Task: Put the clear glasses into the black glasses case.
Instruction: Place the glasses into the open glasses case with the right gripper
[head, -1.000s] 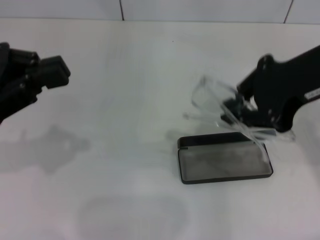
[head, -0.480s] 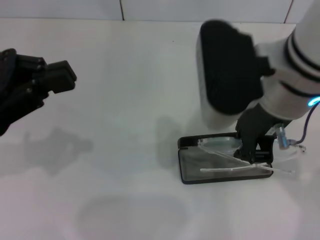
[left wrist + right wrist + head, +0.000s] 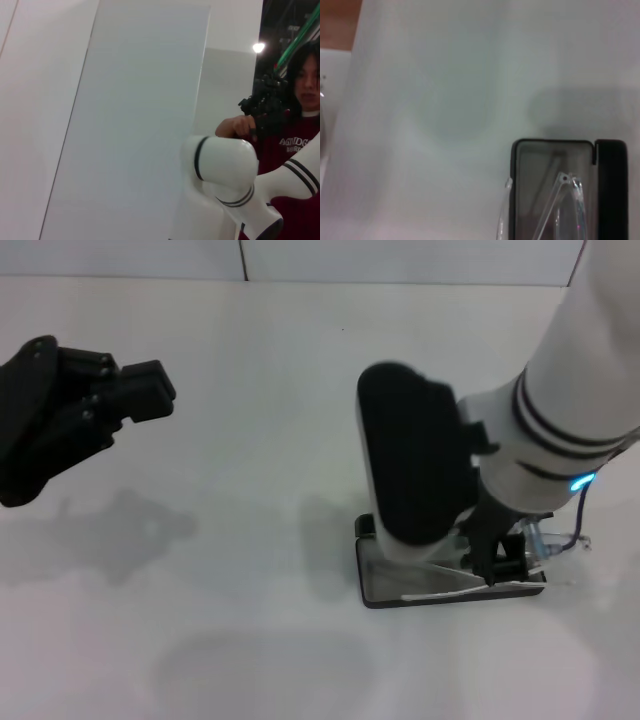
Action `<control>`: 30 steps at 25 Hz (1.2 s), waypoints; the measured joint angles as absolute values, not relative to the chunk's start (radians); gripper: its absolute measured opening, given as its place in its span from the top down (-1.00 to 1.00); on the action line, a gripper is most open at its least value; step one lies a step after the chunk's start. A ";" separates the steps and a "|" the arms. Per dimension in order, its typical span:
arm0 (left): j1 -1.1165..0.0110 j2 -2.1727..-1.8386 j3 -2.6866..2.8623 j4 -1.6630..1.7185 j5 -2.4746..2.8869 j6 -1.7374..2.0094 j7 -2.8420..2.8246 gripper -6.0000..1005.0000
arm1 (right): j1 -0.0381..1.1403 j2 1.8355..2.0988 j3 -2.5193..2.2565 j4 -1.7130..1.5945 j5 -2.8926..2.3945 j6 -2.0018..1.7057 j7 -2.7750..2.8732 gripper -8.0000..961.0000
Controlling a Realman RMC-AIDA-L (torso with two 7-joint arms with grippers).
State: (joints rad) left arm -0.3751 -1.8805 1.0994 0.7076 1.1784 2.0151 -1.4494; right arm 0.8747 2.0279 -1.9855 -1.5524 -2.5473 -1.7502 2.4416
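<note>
White tabletop [image 3: 260,370] carries the flat matte black hinged glasses case [image 3: 372,585] at near right, open, its long axis running left-right. Directly above it the right gripper [image 3: 492,558] appears clamped on the transparent plastic glasses [image 3: 440,588], one temple arm overhanging the near rim. Left gripper [image 3: 140,400] hovers far left, fingers together.

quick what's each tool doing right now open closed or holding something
Left tool: raised at the table's left, holding nothing; shut.
Right tool: down over the open flat black glasses case, gripping the transparent plastic glasses.
</note>
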 joint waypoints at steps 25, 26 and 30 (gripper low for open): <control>-0.380 -1.888 1.100 0.665 1.184 2.014 -1.418 0.88 | 0.879 2.028 -2.156 -1.495 -2.636 -1.590 2.452 0.69; -0.380 -1.888 1.100 0.665 1.184 2.014 -1.418 0.88 | 0.878 2.028 -2.156 -1.495 -2.640 -1.590 2.452 0.69; -0.380 -1.888 1.100 0.665 1.184 2.013 -1.417 0.88 | 0.876 2.028 -2.156 -1.503 -2.650 -1.589 2.453 0.69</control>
